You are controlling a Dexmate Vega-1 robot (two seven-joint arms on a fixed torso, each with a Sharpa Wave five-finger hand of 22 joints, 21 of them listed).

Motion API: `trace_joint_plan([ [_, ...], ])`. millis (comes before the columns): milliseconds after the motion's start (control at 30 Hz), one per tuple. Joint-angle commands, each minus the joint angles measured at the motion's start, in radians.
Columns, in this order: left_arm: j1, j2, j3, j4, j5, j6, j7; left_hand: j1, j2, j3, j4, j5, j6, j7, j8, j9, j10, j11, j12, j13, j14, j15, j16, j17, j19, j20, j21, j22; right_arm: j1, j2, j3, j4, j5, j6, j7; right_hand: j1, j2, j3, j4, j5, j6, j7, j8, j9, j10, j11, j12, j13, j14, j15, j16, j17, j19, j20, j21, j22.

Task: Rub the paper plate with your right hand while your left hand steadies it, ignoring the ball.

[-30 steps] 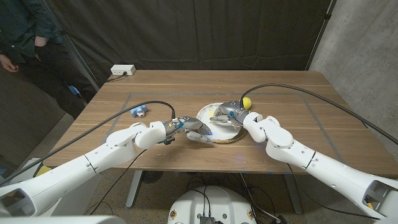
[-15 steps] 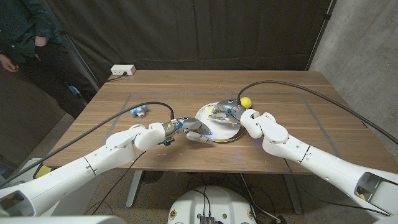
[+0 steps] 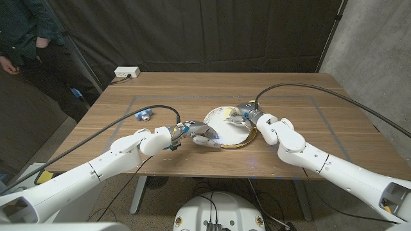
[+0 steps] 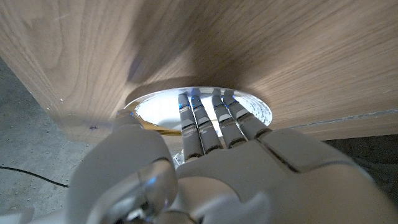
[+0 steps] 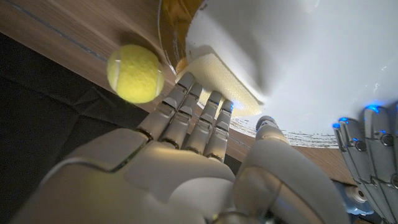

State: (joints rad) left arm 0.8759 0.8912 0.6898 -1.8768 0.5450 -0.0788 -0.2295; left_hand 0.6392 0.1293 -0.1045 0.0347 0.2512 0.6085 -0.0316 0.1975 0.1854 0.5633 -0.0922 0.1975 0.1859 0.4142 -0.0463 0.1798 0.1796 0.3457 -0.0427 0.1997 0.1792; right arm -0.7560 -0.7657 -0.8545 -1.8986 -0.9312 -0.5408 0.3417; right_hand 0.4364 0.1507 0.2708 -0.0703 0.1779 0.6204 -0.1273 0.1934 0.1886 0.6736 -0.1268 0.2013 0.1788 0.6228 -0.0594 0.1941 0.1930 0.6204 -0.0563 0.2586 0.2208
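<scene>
Right hand (image 3: 244,115) sits over the far right part of the paper plate (image 3: 218,131), fingers pressing a pale yellow sponge (image 5: 224,78) onto the white plate surface; grasping the sponge as far as the right wrist view shows. Left hand (image 3: 198,133) rests on the plate's near left rim, fingers (image 4: 205,121) laid straight over the edge, pressing on it, holding nothing else. Plate lies mid-table on the wooden table (image 3: 308,96), gold rim, with just the sponge and hands on it. Right wrist view shows the yellow ball (image 5: 135,73) on the wood just off the plate edge, plus the left hand's fingertips at its corner. Head view adds a white power strip (image 3: 126,72) at the far left edge, a small blue thing (image 3: 144,115), and a person (image 3: 26,32) standing back left.
</scene>
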Motion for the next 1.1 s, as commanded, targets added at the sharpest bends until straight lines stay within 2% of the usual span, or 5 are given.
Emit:
trace_joint_plan([
  [33, -0.010, -0.015, 0.002, 0.032, -0.034, -0.014, 0.011, 0.000, -0.001, -0.005, 0.001, -0.003, -0.008, 0.000, -0.002, 0.004, -0.011, 0.002, -0.006, 0.003, -0.006, -0.056, 0.004, 0.002, -0.005, -0.079, 0.002, 0.004, -0.111, -0.095, 0.063, -0.125, -0.005, -0.083, -0.005, -0.012, 0.002, 0.009, 0.002, 0.001, 0.044, -0.008, 0.018, 0.003, 0.040, 0.000, 0.019, 0.004, 0.045, -0.117, 0.017, 0.004, 0.031, -0.125, 0.017, 0.005],
  [333, -0.021, -0.023, 0.009, 0.043, -0.045, -0.013, 0.008, 0.000, -0.001, -0.006, 0.002, -0.003, -0.017, 0.001, -0.004, 0.004, -0.017, 0.003, -0.008, 0.003, -0.011, -0.052, 0.003, 0.002, -0.011, -0.077, 0.001, 0.004, -0.155, -0.123, 0.077, -0.170, -0.004, -0.072, -0.003, -0.027, 0.000, 0.022, 0.003, 0.002, 0.154, -0.020, 0.042, 0.003, 0.148, 0.001, 0.047, 0.004, 0.137, -0.149, 0.035, 0.003, 0.088, -0.137, 0.047, 0.012],
  [600, -0.028, -0.021, 0.014, 0.040, -0.043, -0.010, 0.002, 0.000, 0.000, -0.006, 0.003, -0.003, -0.021, 0.002, -0.005, 0.004, -0.019, 0.001, -0.008, 0.004, -0.014, -0.051, 0.003, 0.002, -0.014, -0.078, 0.000, 0.004, -0.181, -0.129, 0.096, -0.187, 0.012, -0.050, -0.023, -0.034, 0.008, 0.059, 0.004, 0.002, 0.294, -0.032, 0.058, 0.002, 0.303, 0.000, 0.072, 0.004, 0.299, -0.162, 0.065, 0.005, 0.206, -0.158, 0.104, 0.023],
  [867, -0.025, -0.015, 0.015, 0.029, -0.040, -0.003, 0.000, 0.000, 0.001, -0.006, 0.003, -0.003, -0.024, 0.003, -0.005, 0.004, -0.021, 0.003, -0.008, 0.004, -0.015, -0.050, 0.003, 0.002, -0.017, -0.075, 0.000, 0.004, -0.180, -0.130, 0.113, -0.184, 0.080, 0.041, -0.046, -0.025, 0.010, 0.073, -0.003, 0.003, 0.303, -0.037, 0.052, 0.001, 0.304, -0.005, 0.063, 0.004, 0.314, -0.166, 0.062, 0.004, 0.219, -0.159, 0.111, 0.024],
  [1100, -0.010, -0.002, 0.006, 0.008, -0.040, 0.011, 0.003, 0.001, 0.001, -0.006, 0.004, -0.003, -0.024, 0.003, -0.004, 0.004, -0.021, 0.003, -0.007, 0.004, -0.018, -0.048, 0.003, 0.002, -0.018, -0.074, 0.000, 0.004, -0.165, -0.107, 0.105, -0.168, 0.084, 0.088, -0.073, -0.011, 0.006, 0.103, -0.019, 0.003, 0.255, -0.045, 0.015, 0.002, 0.240, -0.016, 0.019, 0.005, 0.248, -0.164, 0.018, 0.001, 0.167, -0.158, 0.091, 0.025],
])
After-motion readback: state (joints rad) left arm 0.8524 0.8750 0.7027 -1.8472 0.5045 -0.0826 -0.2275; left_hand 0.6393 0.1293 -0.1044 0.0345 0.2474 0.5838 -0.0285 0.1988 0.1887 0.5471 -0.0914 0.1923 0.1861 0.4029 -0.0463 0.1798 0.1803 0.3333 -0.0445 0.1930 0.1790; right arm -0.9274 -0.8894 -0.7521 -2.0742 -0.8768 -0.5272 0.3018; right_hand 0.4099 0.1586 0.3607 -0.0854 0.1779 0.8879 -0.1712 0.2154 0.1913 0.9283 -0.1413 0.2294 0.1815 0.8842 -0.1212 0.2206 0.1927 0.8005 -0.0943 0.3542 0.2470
